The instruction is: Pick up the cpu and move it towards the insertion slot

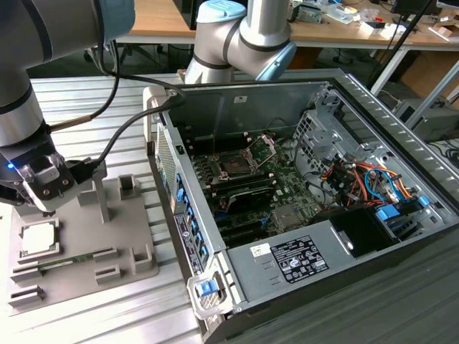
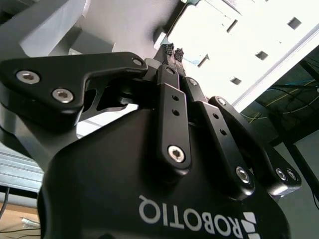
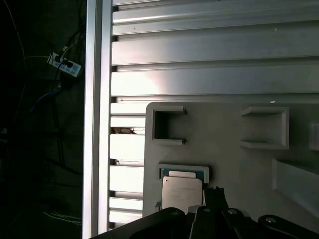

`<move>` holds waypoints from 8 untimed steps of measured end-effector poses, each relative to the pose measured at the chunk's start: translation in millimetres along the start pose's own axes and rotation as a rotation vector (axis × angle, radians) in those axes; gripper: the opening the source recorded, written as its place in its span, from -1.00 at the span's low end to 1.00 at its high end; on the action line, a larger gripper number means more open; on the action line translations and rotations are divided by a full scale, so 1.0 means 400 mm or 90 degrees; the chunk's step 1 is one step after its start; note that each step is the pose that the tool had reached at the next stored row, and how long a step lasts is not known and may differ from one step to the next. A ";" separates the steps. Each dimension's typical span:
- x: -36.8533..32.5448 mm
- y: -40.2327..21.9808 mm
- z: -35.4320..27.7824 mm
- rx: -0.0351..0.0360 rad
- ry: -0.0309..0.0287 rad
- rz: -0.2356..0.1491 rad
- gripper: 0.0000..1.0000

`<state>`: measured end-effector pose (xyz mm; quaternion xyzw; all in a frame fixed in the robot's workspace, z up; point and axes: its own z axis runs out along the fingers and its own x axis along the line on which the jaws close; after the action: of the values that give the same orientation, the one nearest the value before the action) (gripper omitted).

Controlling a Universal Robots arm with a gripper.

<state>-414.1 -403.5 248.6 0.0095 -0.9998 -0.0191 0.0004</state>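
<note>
1. Jaws of the gripper [image 2: 173, 50] look pressed nearly together in the second wrist view, with nothing pinched between them.
2. In the exterior view the gripper hangs at twelve o'clock from the cpu [image 1: 38, 238], which lies flat in its recess on the grey tray [image 1: 107, 240], seemingly apart from the fingers.
3. From the cpu, the insertion slot [image 1: 235, 163] sits between two and three o'clock, inside the computer case [image 1: 183, 215], with its retention plate [image 1: 262, 147] raised.
4. Risk: with the jaws this narrow, a descent would likely press on the chip's lid rather than straddle it, or tip it in its recess.
5. Risk: the case wall stands between tray and slot, so a low carry could clip it.
</note>
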 end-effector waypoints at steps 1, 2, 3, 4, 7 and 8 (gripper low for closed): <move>0.003 0.000 0.001 0.0000 0.0001 0.000 -0.79; 0.006 0.000 0.002 0.0000 0.0001 0.000 -0.79; 0.008 0.000 0.002 0.0000 0.0001 0.000 -0.79; 0.010 -0.001 0.003 0.0000 0.0001 -0.001 -0.79; 0.016 -0.002 0.007 0.0000 0.0001 -0.001 -0.79; 0.018 -0.003 0.008 0.0000 0.0001 -0.001 -0.79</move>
<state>-421.3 -404.9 245.3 0.0102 -0.9998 -0.0191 0.0004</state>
